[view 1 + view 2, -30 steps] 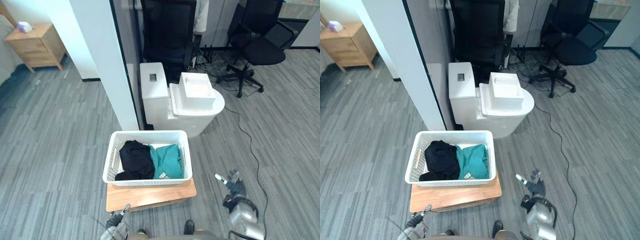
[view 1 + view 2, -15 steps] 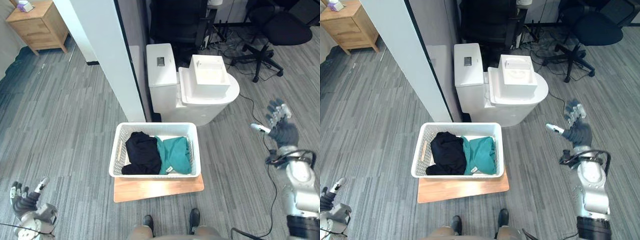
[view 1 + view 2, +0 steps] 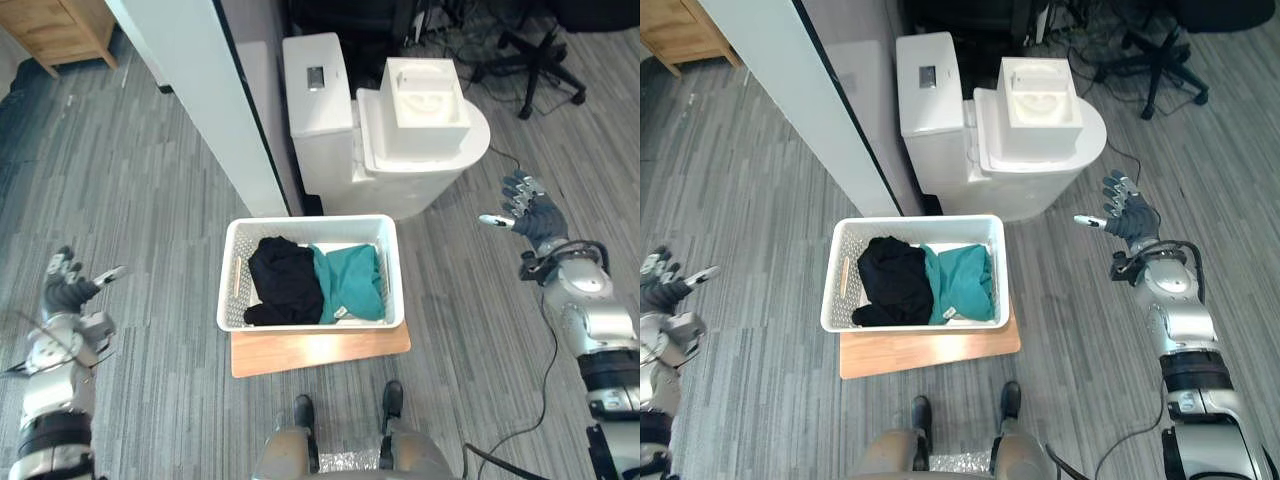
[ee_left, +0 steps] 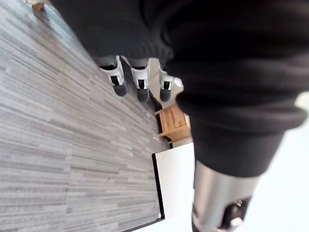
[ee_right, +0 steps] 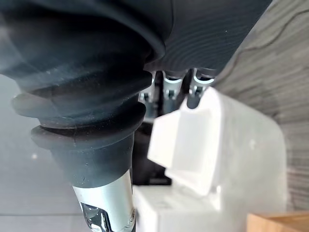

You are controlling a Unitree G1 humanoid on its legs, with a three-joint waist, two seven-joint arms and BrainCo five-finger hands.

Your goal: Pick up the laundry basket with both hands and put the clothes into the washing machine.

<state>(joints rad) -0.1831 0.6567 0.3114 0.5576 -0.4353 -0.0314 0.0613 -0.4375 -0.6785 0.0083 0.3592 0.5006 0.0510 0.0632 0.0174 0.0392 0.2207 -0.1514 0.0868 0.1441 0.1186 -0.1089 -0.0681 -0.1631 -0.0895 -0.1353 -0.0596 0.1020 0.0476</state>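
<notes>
Fingers (image 3: 519,188) relaxed, empty; left hand (image 3: 66,296) and right hand (image 3: 541,220) well clear of basket (image 3: 229,282) sides

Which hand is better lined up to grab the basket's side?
Left, slightly: the open left hand is level with the side wall of the laundry basket. The open right hand sits further ahead, beside the toilet. Both are clear of the basket.

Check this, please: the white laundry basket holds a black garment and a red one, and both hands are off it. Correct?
No: the second garment is teal, not red; the left eye view shows it. The rest stands.
</notes>
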